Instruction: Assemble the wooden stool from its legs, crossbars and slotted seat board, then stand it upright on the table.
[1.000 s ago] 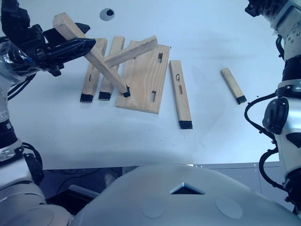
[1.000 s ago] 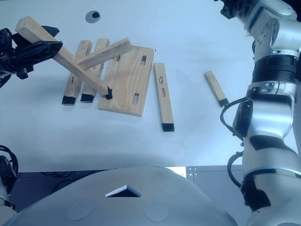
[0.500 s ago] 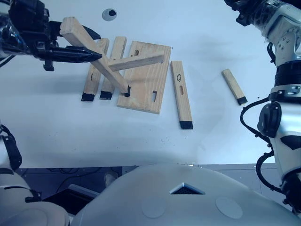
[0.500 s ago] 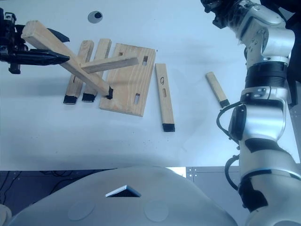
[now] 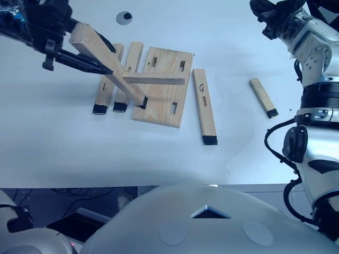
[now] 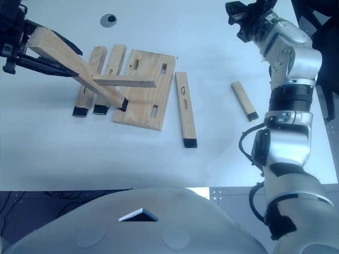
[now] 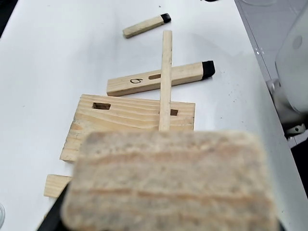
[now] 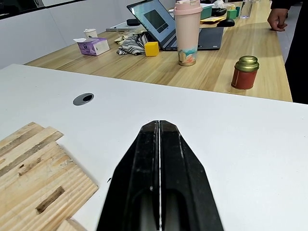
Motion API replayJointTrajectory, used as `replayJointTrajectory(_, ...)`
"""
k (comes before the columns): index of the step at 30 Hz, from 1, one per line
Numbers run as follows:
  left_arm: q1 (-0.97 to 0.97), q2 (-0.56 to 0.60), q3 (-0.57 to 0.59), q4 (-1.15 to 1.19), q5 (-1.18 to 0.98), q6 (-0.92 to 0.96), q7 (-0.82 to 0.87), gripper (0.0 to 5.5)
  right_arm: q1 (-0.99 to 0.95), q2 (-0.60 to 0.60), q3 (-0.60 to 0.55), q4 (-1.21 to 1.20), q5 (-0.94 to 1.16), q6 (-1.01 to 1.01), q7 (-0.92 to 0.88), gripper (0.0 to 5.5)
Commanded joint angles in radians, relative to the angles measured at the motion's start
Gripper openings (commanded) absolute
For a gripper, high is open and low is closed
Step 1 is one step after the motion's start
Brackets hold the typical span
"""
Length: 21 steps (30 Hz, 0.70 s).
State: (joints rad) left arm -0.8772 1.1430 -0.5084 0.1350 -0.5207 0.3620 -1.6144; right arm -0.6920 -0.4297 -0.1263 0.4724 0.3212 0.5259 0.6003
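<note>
My left gripper [image 5: 107, 57] is shut on a wooden leg [image 5: 117, 75] that tilts over the table. The leg's black foot rests at the left edge of the slotted seat board [image 5: 165, 100]. A crossbar [image 5: 159, 79] is joined to this leg and reaches level across the board. The left wrist view shows the leg's end [image 7: 168, 183] up close, with the crossbar [image 7: 165, 72] beyond it. My right gripper [image 5: 265, 11] hangs shut and empty high over the table's far right, its fingers [image 8: 159, 159] pressed together.
Two more legs [image 5: 105, 90] [image 5: 128, 61] lie side by side left of the board. A marked leg [image 5: 204, 106] lies to its right, and a short crossbar [image 5: 263, 97] farther right. A round cable hole [image 5: 124, 17] is at the back.
My left arm has stayed at the far left, turning the held leg so its crossbar swung from slanting upward to level over the board. My right arm has moved inward at the far edge.
</note>
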Motion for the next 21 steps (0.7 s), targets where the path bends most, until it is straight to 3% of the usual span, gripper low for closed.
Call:
replayJointTrajectory(1,0.004,-0.011,-0.168,0.001,0.089,-0.005,0.0,2.01,0.048,0.053,-0.013,-0.048,0.018,0.012,-0.031,0.0)
replayJointTrajectory(8,0.232,-0.005,-0.172,-0.075,0.239,-0.033,0.071,2.01,0.1,0.086,-0.053,-0.088,0.03,0.001,-0.083,0.0)
replayJointTrajectory(14,0.289,-0.091,-0.089,-0.228,0.162,0.289,0.308,2.01,0.119,0.115,-0.059,-0.118,0.043,-0.014,-0.124,0.0)
replayJointTrajectory(17,0.247,-0.127,-0.047,-0.281,0.111,0.421,0.342,2.01,0.139,0.135,-0.071,-0.13,0.055,-0.022,-0.142,0.0)
replayJointTrajectory(20,0.233,-0.127,-0.019,-0.281,0.139,0.341,0.312,2.01,0.145,0.153,-0.07,-0.134,0.053,-0.033,-0.154,0.0)
replayJointTrajectory(21,0.234,-0.122,-0.009,-0.274,0.153,0.311,0.303,2.37,0.146,0.156,-0.07,-0.136,0.053,-0.035,-0.156,0.0)
